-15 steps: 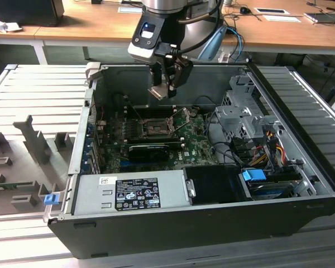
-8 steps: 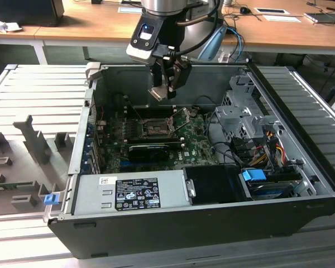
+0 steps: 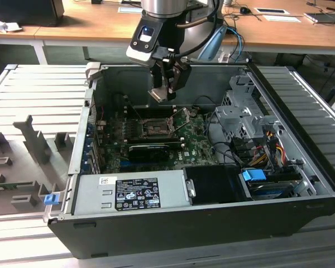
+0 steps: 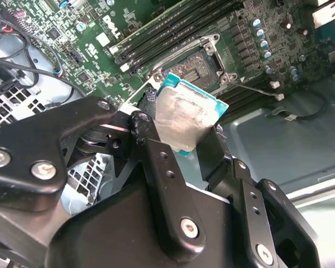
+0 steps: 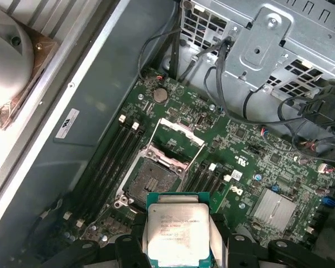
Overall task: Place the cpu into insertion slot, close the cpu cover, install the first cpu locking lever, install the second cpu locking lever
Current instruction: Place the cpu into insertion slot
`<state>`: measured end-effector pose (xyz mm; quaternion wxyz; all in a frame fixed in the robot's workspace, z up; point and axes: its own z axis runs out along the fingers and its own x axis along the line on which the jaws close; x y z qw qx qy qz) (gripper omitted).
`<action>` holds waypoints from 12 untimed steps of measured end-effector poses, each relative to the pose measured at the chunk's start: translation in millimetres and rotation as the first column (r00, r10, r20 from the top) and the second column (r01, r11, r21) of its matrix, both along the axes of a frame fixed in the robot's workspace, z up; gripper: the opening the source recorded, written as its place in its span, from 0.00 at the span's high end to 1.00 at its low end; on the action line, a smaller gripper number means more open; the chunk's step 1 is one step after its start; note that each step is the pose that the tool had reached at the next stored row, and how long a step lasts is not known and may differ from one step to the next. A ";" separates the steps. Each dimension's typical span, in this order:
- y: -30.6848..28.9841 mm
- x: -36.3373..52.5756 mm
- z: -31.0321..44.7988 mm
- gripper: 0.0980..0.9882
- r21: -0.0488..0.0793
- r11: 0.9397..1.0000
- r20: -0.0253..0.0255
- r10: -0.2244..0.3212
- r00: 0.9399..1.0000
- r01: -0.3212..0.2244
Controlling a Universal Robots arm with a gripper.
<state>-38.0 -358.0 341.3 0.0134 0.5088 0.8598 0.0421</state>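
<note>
My gripper (image 3: 166,89) hangs above the motherboard inside the open computer case and is shut on the cpu (image 3: 158,95). In both wrist views the cpu (image 5: 176,229) (image 4: 184,114) sits between my black fingers (image 4: 162,167), its silvery top smeared with paste. The insertion slot (image 5: 151,181) (image 4: 195,67) lies bare below the chip, a short way off. The cpu cover (image 5: 176,139) stands swung up at the slot's right edge in the exterior view. A thin wire locking lever (image 4: 257,89) is raised beside the slot.
Memory slots (image 5: 109,162) flank the socket. A black memory module (image 3: 148,149) lies in front of it. The power supply (image 3: 131,192) fills the case's near side. A metal drive cage (image 3: 240,117) with cables stands on the exterior view's right. The case wall (image 5: 72,111) is close.
</note>
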 end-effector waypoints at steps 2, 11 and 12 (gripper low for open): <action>0.0 -0.1 -0.7 0.52 0.000 1.000 0.000 -0.006 1.000 0.006; 0.0 -0.3 -6.1 0.52 0.000 0.990 0.000 -0.142 0.990 0.142; 0.0 -1.4 -6.6 0.52 0.000 0.989 0.000 -0.148 0.989 0.148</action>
